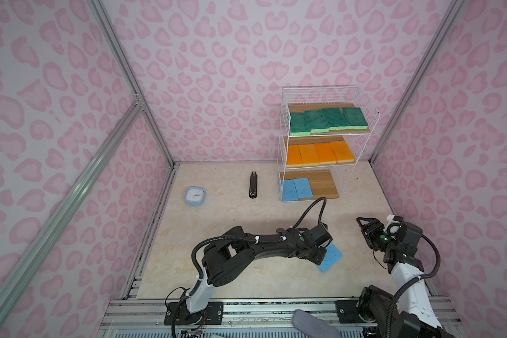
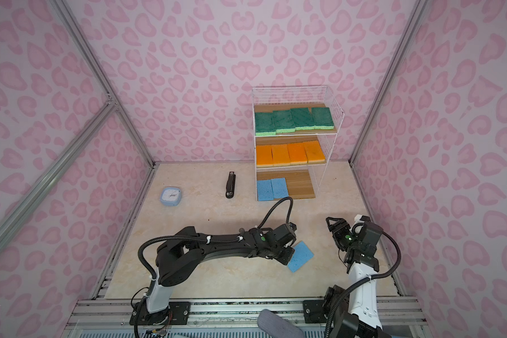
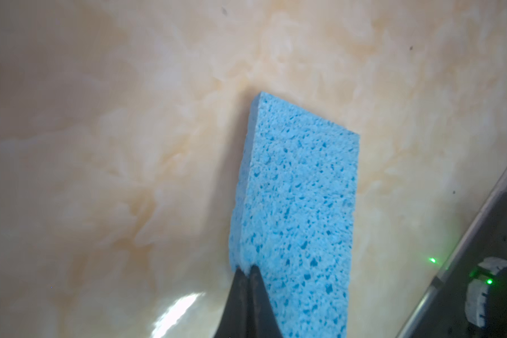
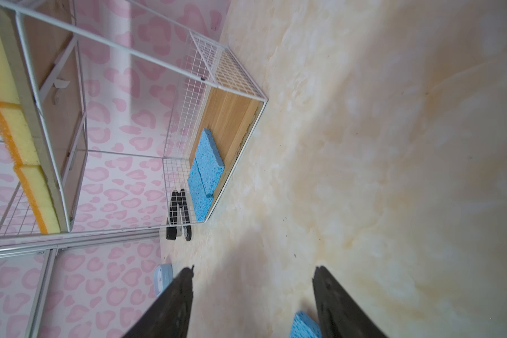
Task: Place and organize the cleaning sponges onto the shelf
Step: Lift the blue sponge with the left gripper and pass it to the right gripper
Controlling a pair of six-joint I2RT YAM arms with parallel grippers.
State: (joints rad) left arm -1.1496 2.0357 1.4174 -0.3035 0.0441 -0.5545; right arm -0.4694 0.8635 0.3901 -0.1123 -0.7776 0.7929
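While left gripper (image 3: pixel 248 272) is clamping it, porous light-blue sponge (image 3: pixel 299 199) is slanting over beige marbled tabletop (image 3: pixel 100 146). Right gripper (image 4: pixel 253 270) is hanging open, pink-patterned walls (image 1: pixel 217 58) enclosing.

Your cell: pink heart-print walls (image 1: pixel 217 58) beyond the jaws; aluminium frame posts (image 1: pixel 121 58); cream marble-look floor (image 1: pixel 231 219) beneath them; glare patch (image 3: pixel 176 310) alongside.

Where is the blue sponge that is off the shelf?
In both top views the blue sponge is front right of centre, left of the right gripper, its edge pinched by the left gripper.
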